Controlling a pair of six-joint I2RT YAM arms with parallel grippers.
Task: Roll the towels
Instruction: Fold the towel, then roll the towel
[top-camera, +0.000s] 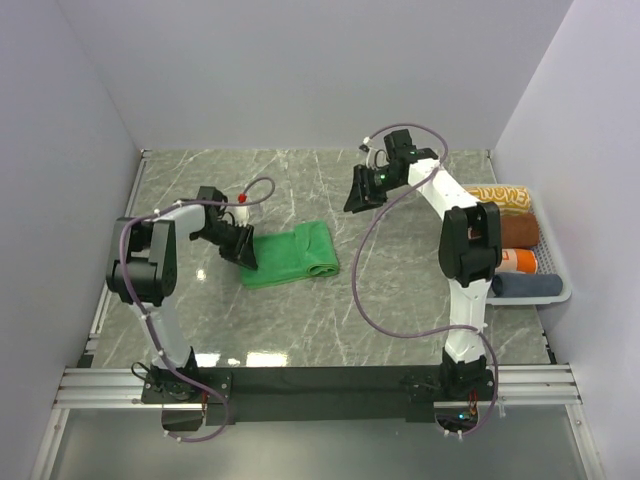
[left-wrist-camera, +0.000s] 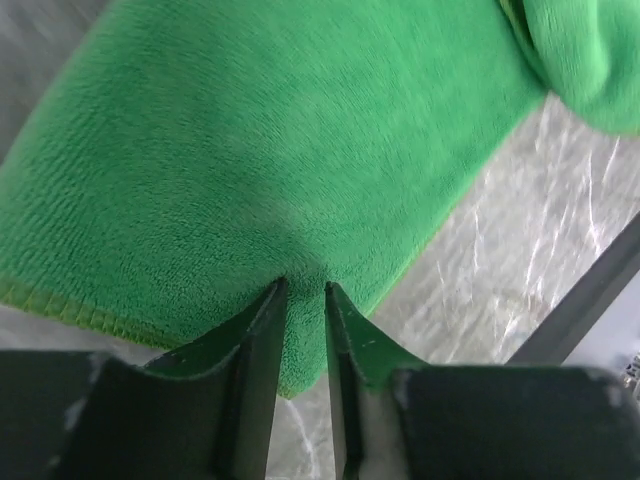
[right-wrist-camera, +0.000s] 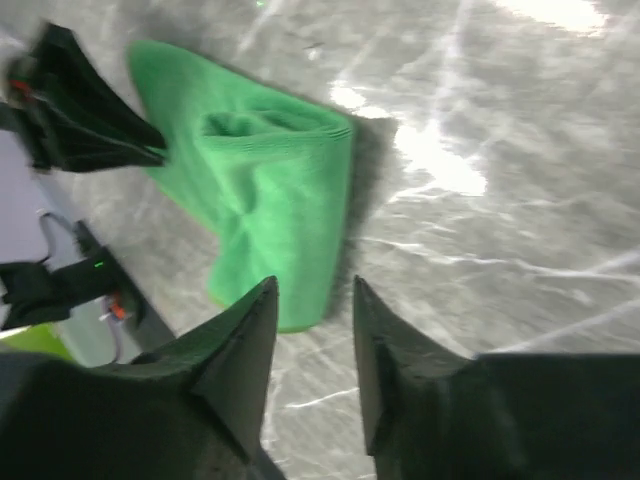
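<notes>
The bright green towel (top-camera: 293, 257) lies on the marble table, its right end partly rolled into a thick fold (top-camera: 321, 245). My left gripper (top-camera: 243, 251) is at the towel's left edge. In the left wrist view its jaws (left-wrist-camera: 305, 288) stand almost together with the towel's (left-wrist-camera: 280, 140) edge beneath them. My right gripper (top-camera: 362, 190) hangs above the table, right of and beyond the towel, apart from it. In the right wrist view it (right-wrist-camera: 315, 287) is open and empty, and the towel (right-wrist-camera: 270, 190) lies beyond its tips.
A white tray (top-camera: 560, 270) at the right edge holds rolled towels: yellow-striped (top-camera: 500, 194), brown (top-camera: 518, 232), orange-lettered (top-camera: 518, 262), blue-grey (top-camera: 525, 287). White walls enclose the table on three sides. The left gripper also shows in the right wrist view (right-wrist-camera: 85, 120).
</notes>
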